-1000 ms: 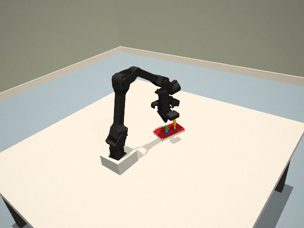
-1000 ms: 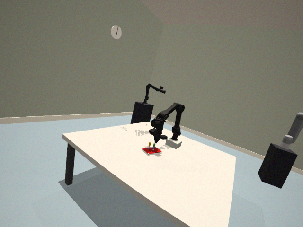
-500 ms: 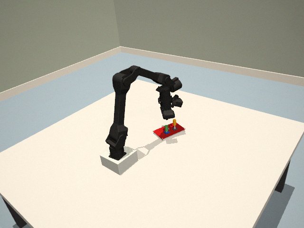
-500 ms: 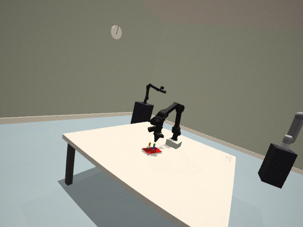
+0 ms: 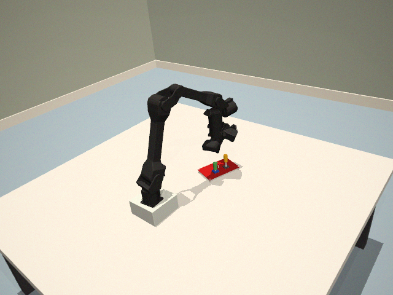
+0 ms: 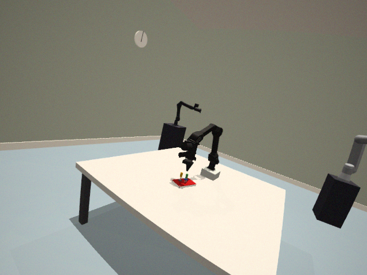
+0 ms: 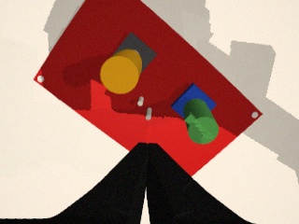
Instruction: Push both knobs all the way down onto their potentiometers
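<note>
The red circuit board (image 5: 206,171) (image 6: 190,183) (image 7: 172,135) stands on the table. A green knob (image 5: 215,165) (image 6: 186,175) (image 7: 204,131) is upright on the blue potentiometer (image 5: 215,171) (image 7: 192,90); in the top view no shaft shows between them. A yellow knob (image 5: 225,158) (image 6: 181,174) (image 7: 120,75) stands higher over the dark grey potentiometer (image 5: 226,166) (image 7: 146,51), with a length of pale shaft (image 5: 226,164) visible below it. My gripper (image 5: 217,151) (image 6: 187,170) (image 7: 146,152) is shut and empty, above the board and touching neither knob.
Two small pale pins (image 7: 140,101) (image 7: 149,113) stand up from the board between the potentiometers. The arm's white base block (image 5: 165,206) (image 6: 210,173) is on the table. Two other arms on black pedestals (image 6: 171,136) (image 6: 336,199) stand beyond the table.
</note>
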Robot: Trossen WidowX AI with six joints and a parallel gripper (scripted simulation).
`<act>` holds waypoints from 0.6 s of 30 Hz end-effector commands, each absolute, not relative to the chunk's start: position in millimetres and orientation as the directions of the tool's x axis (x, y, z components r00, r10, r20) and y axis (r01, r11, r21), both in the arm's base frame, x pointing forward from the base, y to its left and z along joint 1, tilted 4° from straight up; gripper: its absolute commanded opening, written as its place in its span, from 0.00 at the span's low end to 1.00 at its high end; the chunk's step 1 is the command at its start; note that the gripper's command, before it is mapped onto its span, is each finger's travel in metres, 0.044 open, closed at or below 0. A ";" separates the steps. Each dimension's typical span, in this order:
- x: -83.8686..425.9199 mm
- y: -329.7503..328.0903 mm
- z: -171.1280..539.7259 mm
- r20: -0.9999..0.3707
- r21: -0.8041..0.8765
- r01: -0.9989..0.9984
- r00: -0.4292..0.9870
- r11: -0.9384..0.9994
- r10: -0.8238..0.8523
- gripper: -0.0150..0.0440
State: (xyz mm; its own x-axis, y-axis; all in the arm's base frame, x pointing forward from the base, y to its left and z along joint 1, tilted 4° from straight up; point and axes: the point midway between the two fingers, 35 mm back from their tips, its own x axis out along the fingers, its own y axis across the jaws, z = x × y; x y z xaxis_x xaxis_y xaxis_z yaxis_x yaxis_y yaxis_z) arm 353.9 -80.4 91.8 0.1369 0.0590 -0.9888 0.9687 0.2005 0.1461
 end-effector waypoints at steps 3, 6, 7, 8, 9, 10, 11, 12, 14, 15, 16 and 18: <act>356.8 -83.7 93.5 -0.991 0.126 0.992 0.126 -0.011 0.054 0.25; 358.0 -85.0 95.2 -0.991 0.117 0.986 0.124 -0.115 0.053 0.25; 358.4 -85.4 95.7 -0.991 0.114 0.982 0.123 -0.149 0.052 0.25; 358.8 -85.8 96.2 -0.991 0.111 0.977 0.122 -0.183 0.052 0.25; 359.2 -86.2 96.8 -0.991 0.107 0.970 0.121 -0.217 0.052 0.25; 359.6 -86.7 97.3 -0.991 0.104 0.962 0.120 -0.251 0.051 0.25; 360.0 -87.1 97.9 -0.992 0.100 0.953 0.120 -0.284 0.051 0.25; 360.4 -87.5 98.4 -0.992 0.097 0.943 0.119 -0.317 0.050 0.25; 361.1 -88.3 99.5 -0.992 0.090 0.920 0.117 -0.382 0.049 0.25; 361.5 -88.8 100.1 -0.992 0.086 0.906 0.116 -0.414 0.049 0.25; 361.9 -89.2 100.6 -0.992 0.082 0.892 0.116 -0.445 0.048 0.25; 362.6 -90.0 101.7 -0.992 0.074 0.859 0.114 -0.506 0.047 0.25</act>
State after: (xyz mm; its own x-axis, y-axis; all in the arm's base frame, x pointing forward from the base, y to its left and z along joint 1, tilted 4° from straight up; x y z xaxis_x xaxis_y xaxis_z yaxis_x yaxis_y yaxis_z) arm 361.1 -88.0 101.7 0.1226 0.0505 -0.9912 0.9075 -0.4100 0.0913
